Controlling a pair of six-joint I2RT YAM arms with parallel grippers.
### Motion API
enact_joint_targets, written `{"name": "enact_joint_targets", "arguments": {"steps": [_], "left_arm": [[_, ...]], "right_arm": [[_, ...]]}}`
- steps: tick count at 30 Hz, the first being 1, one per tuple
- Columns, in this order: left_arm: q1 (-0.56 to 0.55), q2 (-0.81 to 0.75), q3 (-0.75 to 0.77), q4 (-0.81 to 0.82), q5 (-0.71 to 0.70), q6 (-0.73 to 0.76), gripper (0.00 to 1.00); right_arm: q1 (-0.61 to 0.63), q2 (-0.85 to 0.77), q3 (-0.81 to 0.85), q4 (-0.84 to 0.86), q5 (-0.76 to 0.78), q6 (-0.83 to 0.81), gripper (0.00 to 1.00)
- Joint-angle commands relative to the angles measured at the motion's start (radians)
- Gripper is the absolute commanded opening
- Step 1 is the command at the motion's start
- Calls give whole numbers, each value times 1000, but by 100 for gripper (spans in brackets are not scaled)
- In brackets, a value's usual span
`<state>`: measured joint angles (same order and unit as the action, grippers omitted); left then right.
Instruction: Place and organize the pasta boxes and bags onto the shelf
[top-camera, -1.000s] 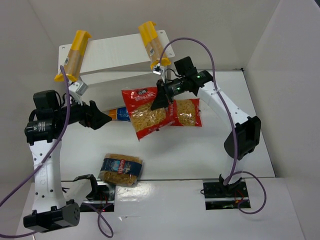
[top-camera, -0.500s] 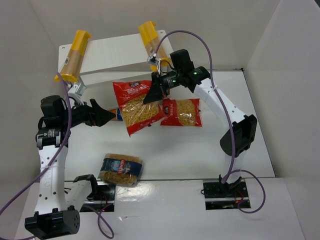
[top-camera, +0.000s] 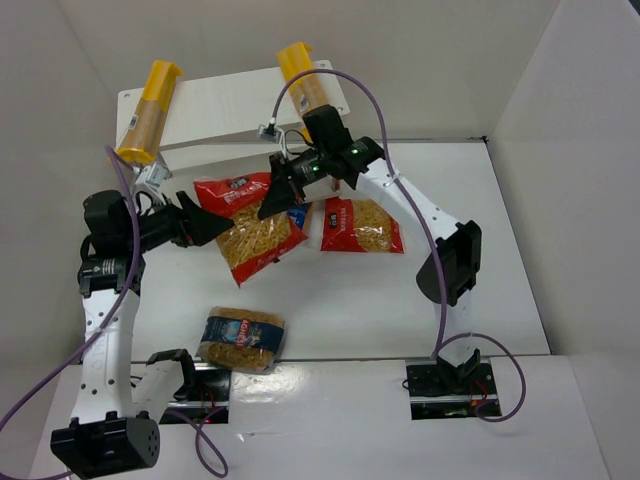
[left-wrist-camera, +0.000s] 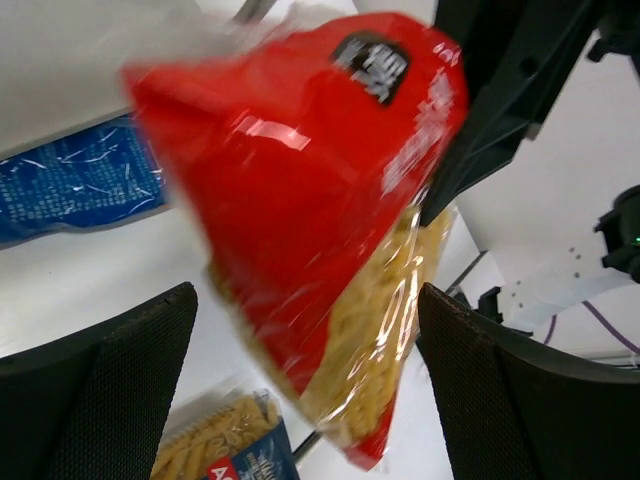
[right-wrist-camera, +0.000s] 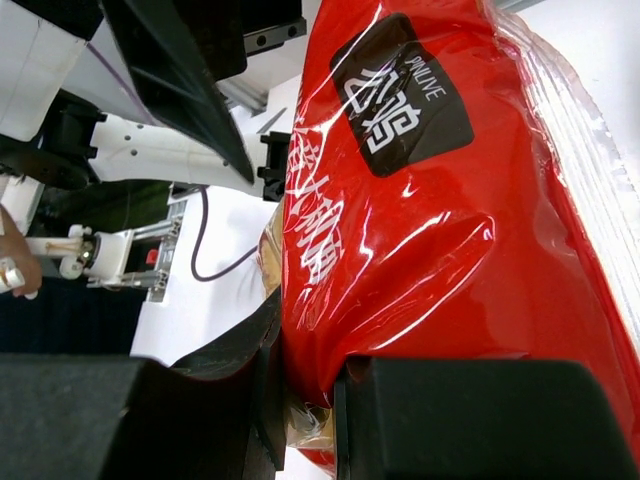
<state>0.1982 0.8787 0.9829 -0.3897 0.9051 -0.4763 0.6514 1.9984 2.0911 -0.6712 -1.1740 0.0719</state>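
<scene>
Top view, from the left: the left spaghetti box (top-camera: 148, 110) lies slanted over the left end of the shelf (top-camera: 230, 100), its lower yellow end overhanging the edge. The bare table (top-camera: 350, 300) runs along the near side, broken only by the blue-label bag (top-camera: 242, 340), flat near the left arm's base.

The left gripper (top-camera: 222, 226) points right at the raised red-topped bag (top-camera: 245, 225). Its wrist view shows the jaws wide apart, the bag hanging between the fingers (left-wrist-camera: 110, 380) with a gap on either side (no contact evident).

The right gripper (top-camera: 277, 198) is clamped on the red part of that bag. Its own wrist view shows the film pinched tight at the bottom of the frame, with the left arm beyond.

The second spaghetti box (top-camera: 303, 82) crosses the shelf's right end. The second red-topped bag (top-camera: 362, 225) lies flat on the table just right of the held one, with open table beyond it to the right wall (top-camera: 590, 200).

Only the left wrist view shows the blue bag (left-wrist-camera: 80, 180) plainly, lying flat behind the held bag.
</scene>
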Motion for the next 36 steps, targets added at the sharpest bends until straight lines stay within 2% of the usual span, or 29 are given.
{"name": "enact_joint_targets", "arguments": {"steps": [1,18,21,22,23,25,27,29,32,33,35,36], "left_arm": [[-5,-18,-15,80,63,-65,96],[-5,-37,-93,205,86,-199,96],[-5,-17,-93,227,100,-222,88],[-5,-17,-83,227,112,-222,84],[-5,-8,-82,227,124,-232,72],[-5,5,-58,248,143,-245,60],[-14,17,-46,249,156,-257,34],[-14,46,-23,249,189,-266,3],[-14,65,19,223,210,-266,0],[-14,77,55,213,210,-266,0],[-14,91,75,236,233,-266,0],[-14,101,76,236,245,-281,0]], "right_arm": [[25,-10,110,104,-108,23,0],[63,42,192,134,-177,88,0],[85,42,201,134,-188,88,0],[85,51,201,134,-188,88,0],[85,51,201,134,-197,88,0],[85,51,210,134,-197,88,0],[94,60,219,145,-206,98,0],[103,60,230,145,-207,98,0],[114,69,230,136,-155,98,1],[114,69,230,124,-127,98,23],[114,60,230,101,-104,72,57],[114,60,218,101,-76,72,86]]}}
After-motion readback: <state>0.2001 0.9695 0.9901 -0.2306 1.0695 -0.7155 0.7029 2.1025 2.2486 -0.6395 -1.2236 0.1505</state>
